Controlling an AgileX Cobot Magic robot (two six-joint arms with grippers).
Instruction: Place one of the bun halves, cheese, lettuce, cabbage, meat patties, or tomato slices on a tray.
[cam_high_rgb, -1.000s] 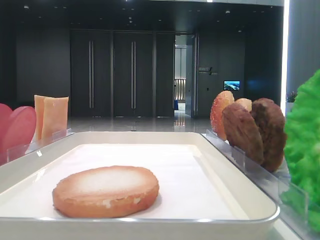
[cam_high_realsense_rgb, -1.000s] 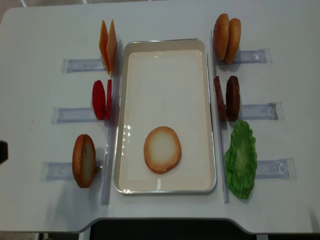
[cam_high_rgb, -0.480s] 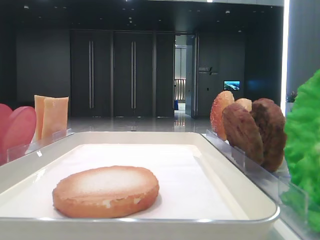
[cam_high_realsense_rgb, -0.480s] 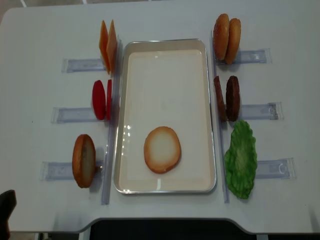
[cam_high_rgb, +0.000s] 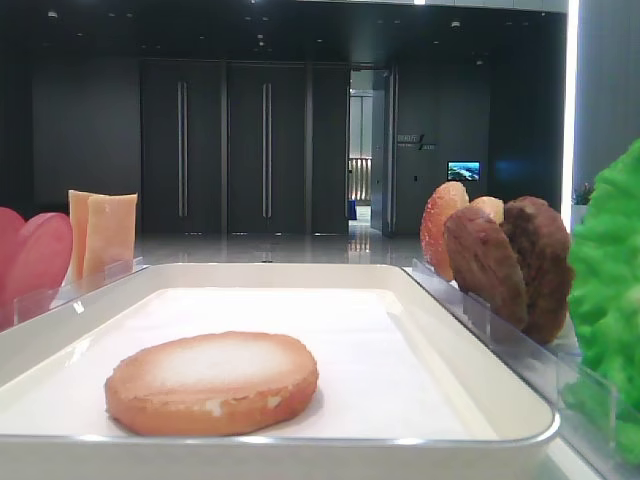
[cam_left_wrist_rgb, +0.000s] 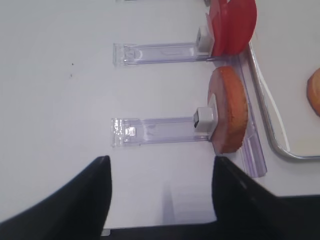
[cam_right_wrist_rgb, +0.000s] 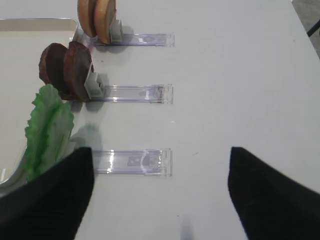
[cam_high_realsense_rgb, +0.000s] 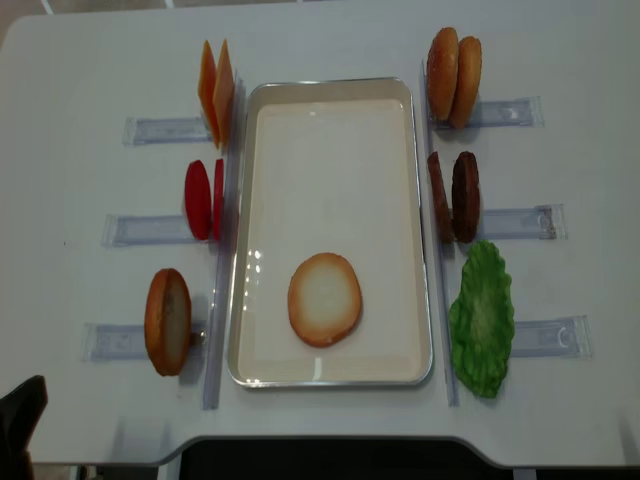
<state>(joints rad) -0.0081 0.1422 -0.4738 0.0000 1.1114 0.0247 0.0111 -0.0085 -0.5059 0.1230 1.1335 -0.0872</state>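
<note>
One bun half lies flat on the white tray; another stands in the near left holder. Cheese and tomato slices stand left of the tray. Two bun halves, meat patties and lettuce are on its right. No cabbage is in view. My left gripper hangs open and empty over the table's near left edge, short of the standing bun. My right gripper is open and empty over bare table, right of the lettuce.
Clear plastic holder rails run outward from each food stack on both sides. The table's front edge lies just below the tray. A dark part of the left arm shows at the near left corner.
The left arm's dark tip has moved from the table's left edge down to the near left corner. The food and tray have not moved.
</note>
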